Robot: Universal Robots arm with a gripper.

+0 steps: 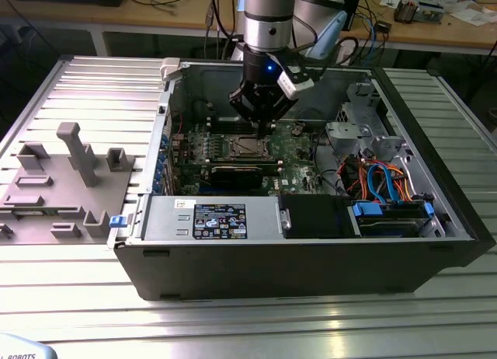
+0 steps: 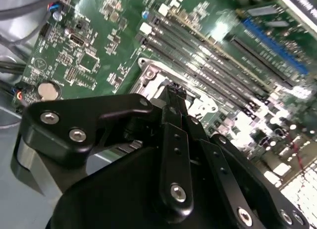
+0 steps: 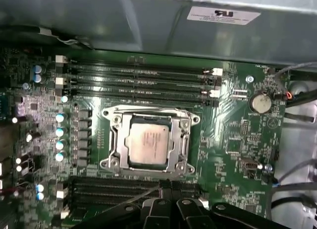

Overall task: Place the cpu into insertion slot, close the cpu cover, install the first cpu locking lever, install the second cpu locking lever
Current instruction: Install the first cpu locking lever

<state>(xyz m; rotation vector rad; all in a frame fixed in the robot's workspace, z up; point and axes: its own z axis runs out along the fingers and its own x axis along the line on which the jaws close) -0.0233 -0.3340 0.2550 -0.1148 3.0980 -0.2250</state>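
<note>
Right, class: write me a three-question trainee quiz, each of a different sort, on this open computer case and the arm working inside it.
1. True or false: the small square silvery cpu already lies in the square metal-rimmed insertion slot.
2. In the first wrist view, the thin silvery cpu cover is: A) closed around the chip, B) lying outside the case, C) held by the arm.
3. Fill in: the black gripper hangs above the green ____.

Key: 1 true; 2 A; 3 circuit board.

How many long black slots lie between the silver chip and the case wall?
4 memory slots, stacked side by side between cpu and wall; more opposite, partly hidden behind the gripper.
</note>
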